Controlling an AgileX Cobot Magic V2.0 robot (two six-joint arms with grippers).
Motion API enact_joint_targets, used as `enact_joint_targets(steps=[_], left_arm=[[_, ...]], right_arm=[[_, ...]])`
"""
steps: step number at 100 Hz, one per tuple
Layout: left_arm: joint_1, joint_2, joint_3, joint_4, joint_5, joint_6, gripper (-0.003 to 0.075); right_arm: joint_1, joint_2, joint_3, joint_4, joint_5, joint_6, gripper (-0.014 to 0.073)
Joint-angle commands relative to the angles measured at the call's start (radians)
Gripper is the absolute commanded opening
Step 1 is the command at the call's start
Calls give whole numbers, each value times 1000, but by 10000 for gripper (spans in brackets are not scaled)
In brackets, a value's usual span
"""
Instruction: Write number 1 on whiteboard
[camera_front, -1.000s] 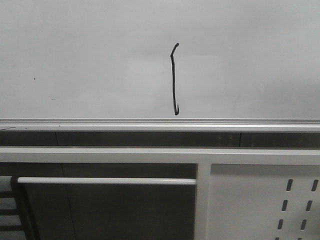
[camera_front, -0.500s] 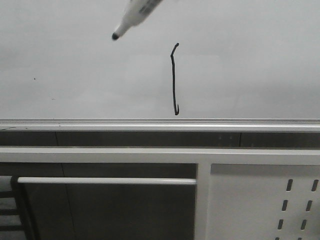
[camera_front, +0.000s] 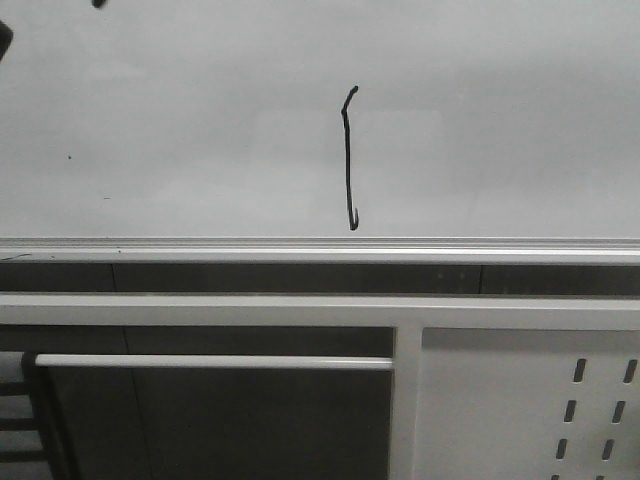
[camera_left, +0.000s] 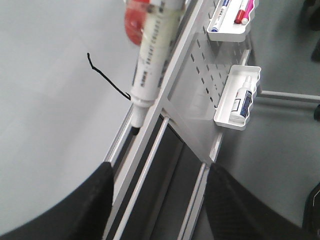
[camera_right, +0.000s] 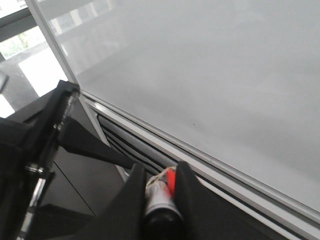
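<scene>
With the number 1 (camera_front: 349, 158) drawn mid-whiteboard (camera_front: 180, 120) above the rail, the right pincer (camera_right: 161, 186) grips the marker (camera_right: 159, 196) off the surface, apparently to avoid smudging; left pincer (camera_left: 159, 197) hangs open.

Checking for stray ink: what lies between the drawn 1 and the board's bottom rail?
Only bare whiteboard: in the front view, the number 1 ends just above the silver rail, no marks between.
</scene>
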Motion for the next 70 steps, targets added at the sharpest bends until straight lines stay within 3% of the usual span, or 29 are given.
enact_joint_targets(steps=[1,48,70], left_arm=[[-9,-2,-36,3,-72,-31,373],[-9,45,-36,3,-113,-52,371],[-9,96,-36,3,-115,-109,306]], right_arm=[[-3,3,-60,-14,24,12,-52],[-3,93,-68,-14,148,48,-52],[-3,93,-68,-14,155,49,-52]])
